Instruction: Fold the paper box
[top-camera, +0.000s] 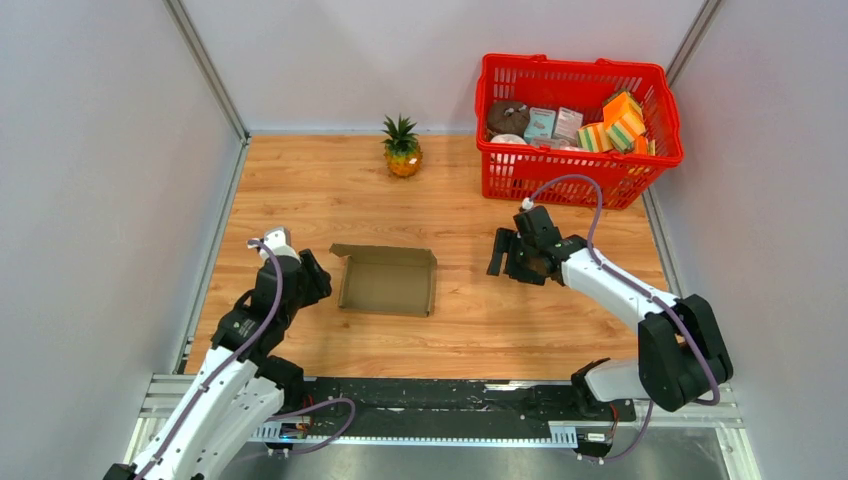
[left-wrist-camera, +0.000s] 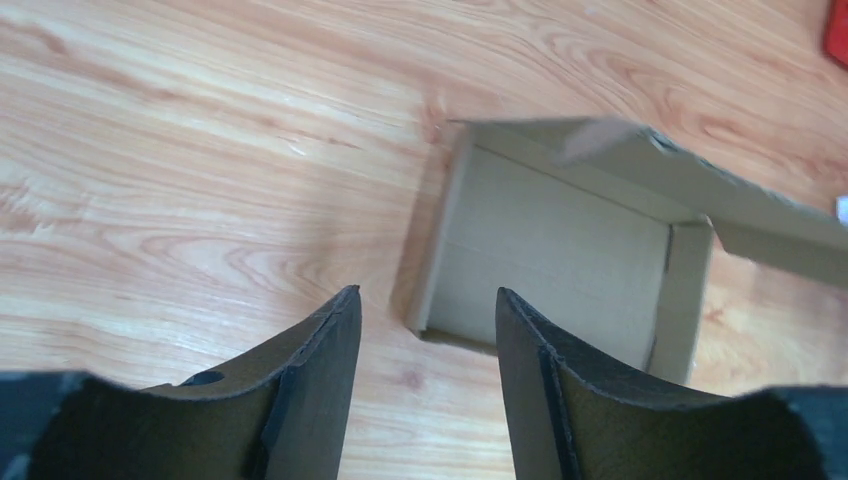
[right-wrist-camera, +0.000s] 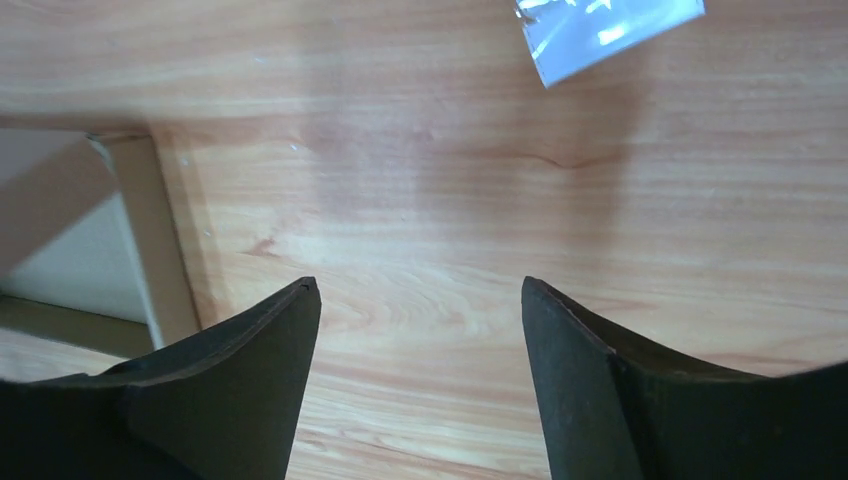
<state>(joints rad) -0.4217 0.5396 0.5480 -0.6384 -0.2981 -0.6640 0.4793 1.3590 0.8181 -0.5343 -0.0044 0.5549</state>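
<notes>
The paper box (top-camera: 386, 281) is a plain brown cardboard tray with raised side walls, open on top, lying on the wooden table between the arms. In the left wrist view the box (left-wrist-camera: 560, 250) sits just ahead of the fingers, with one flap leaning over it at the upper right. In the right wrist view only its corner (right-wrist-camera: 90, 230) shows at the left edge. My left gripper (top-camera: 318, 277) (left-wrist-camera: 428, 305) is open and empty, just left of the box. My right gripper (top-camera: 503, 254) (right-wrist-camera: 420, 295) is open and empty, a short way right of the box.
A red basket (top-camera: 640, 175) holding small colourful packages stands at the back right. A small pineapple (top-camera: 402, 147) stands at the back centre. A shiny clear wrapper (right-wrist-camera: 605, 30) lies on the table ahead of the right gripper. Grey walls close both sides.
</notes>
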